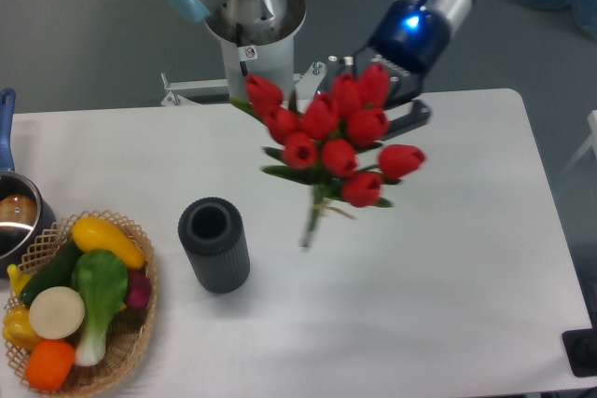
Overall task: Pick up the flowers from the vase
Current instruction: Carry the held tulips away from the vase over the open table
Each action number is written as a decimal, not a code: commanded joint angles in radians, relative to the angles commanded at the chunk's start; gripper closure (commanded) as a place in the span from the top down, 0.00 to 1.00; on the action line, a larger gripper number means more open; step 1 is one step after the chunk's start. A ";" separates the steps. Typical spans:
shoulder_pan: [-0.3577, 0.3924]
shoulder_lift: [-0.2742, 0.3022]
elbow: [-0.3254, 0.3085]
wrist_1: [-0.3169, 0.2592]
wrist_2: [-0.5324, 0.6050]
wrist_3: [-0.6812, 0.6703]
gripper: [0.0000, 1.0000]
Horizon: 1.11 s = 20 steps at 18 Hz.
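The flowers (331, 137), a bunch of red tulip buds with green leaves and stems, hang in the air above the table, right of the vase. Their stem ends (310, 228) are free and clear of the vase mouth. My gripper (378, 109) sits behind the buds at the upper right, shut on the flowers; its fingertips are mostly hidden by the blooms, with one dark finger (413, 121) showing at the right. The vase (215, 244), a dark grey ribbed cylinder, stands upright on the white table with its round mouth empty.
A wicker basket (131, 342) of colourful vegetables sits at the front left corner. A metal pot (17, 221) with a blue handle is at the left edge. The arm's base (252, 25) stands behind the table.
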<state>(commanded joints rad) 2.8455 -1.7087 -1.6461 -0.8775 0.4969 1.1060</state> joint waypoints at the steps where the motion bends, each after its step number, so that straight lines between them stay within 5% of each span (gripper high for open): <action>1: 0.008 -0.012 0.015 -0.002 0.026 0.002 0.03; 13: 0.109 -0.129 0.121 -0.005 0.074 0.179 0.03; 20: 0.103 -0.140 0.150 -0.011 0.302 0.175 0.08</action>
<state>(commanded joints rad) 2.9483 -1.8484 -1.4957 -0.8882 0.7991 1.2809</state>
